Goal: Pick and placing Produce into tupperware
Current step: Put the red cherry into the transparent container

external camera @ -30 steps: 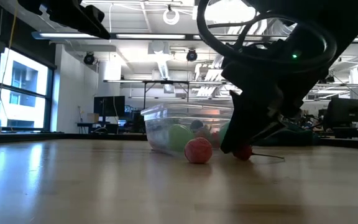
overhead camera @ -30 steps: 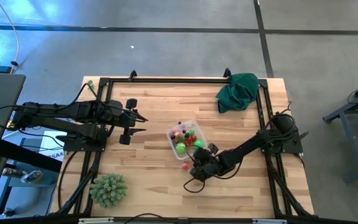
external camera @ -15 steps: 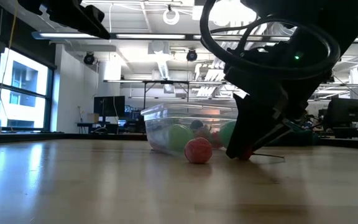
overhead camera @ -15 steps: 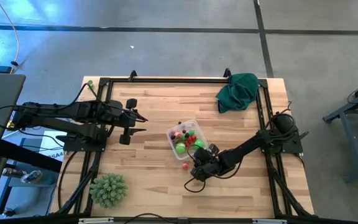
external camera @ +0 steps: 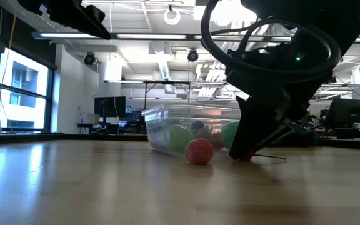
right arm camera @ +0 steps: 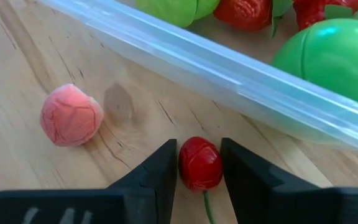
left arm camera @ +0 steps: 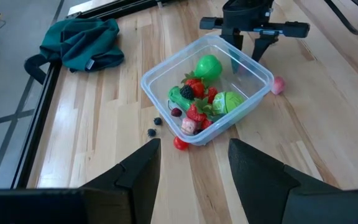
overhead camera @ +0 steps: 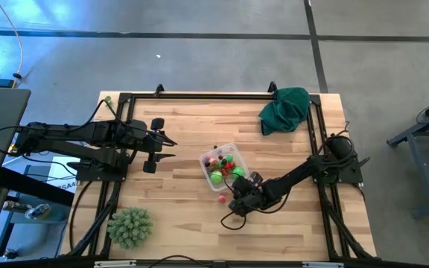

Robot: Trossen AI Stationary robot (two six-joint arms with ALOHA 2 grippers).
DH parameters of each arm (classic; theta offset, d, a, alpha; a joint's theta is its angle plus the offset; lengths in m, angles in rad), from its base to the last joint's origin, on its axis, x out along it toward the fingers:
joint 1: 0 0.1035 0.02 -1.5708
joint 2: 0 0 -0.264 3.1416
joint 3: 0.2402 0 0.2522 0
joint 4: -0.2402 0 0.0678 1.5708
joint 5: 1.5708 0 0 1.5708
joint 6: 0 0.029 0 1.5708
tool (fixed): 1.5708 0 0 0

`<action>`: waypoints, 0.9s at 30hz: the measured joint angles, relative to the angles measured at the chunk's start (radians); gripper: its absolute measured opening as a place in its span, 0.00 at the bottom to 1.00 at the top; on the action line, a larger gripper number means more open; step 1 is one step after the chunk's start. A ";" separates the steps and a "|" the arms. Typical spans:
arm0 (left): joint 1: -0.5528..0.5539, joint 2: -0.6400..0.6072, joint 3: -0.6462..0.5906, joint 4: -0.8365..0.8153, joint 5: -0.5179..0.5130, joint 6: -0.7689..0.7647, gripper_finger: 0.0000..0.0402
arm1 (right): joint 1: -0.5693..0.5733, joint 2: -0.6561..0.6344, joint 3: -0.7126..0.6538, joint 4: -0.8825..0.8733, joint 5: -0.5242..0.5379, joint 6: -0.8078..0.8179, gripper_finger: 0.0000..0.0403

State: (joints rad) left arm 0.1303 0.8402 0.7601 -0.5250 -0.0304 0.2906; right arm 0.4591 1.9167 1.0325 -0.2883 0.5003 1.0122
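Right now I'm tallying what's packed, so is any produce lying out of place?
Yes. A pink round fruit lies on the wood outside the clear plastic box. A red cherry sits between the right hand's fingers. A red berry and two dark berries lie on the box's other side.
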 joint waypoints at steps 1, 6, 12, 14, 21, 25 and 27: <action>0.000 0.000 0.000 0.000 0.000 0.000 0.45 | 0.000 0.000 0.000 0.000 0.000 0.000 0.28; 0.000 0.000 0.000 0.000 0.000 0.000 0.45 | 0.000 0.000 0.000 -0.001 0.000 0.000 0.25; 0.000 0.000 0.000 0.000 0.000 0.000 0.45 | 0.001 0.000 0.000 0.003 -0.002 0.000 0.20; 0.000 0.000 0.000 0.000 0.000 0.000 0.45 | 0.001 -0.002 0.000 0.007 -0.004 0.000 0.19; 0.000 0.000 0.000 0.000 0.000 0.000 0.45 | 0.030 -0.043 -0.001 0.011 -0.015 -0.029 0.19; 0.000 0.000 0.000 0.000 0.000 0.000 0.45 | 0.064 -0.076 -0.002 0.024 -0.017 -0.069 0.19; 0.000 0.000 0.000 0.000 0.000 0.000 0.45 | 0.084 -0.100 -0.001 0.038 0.008 -0.092 0.19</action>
State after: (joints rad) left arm 0.1304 0.8402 0.7601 -0.5250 -0.0303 0.2906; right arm 0.5432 1.8167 1.0312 -0.2505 0.5079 0.9206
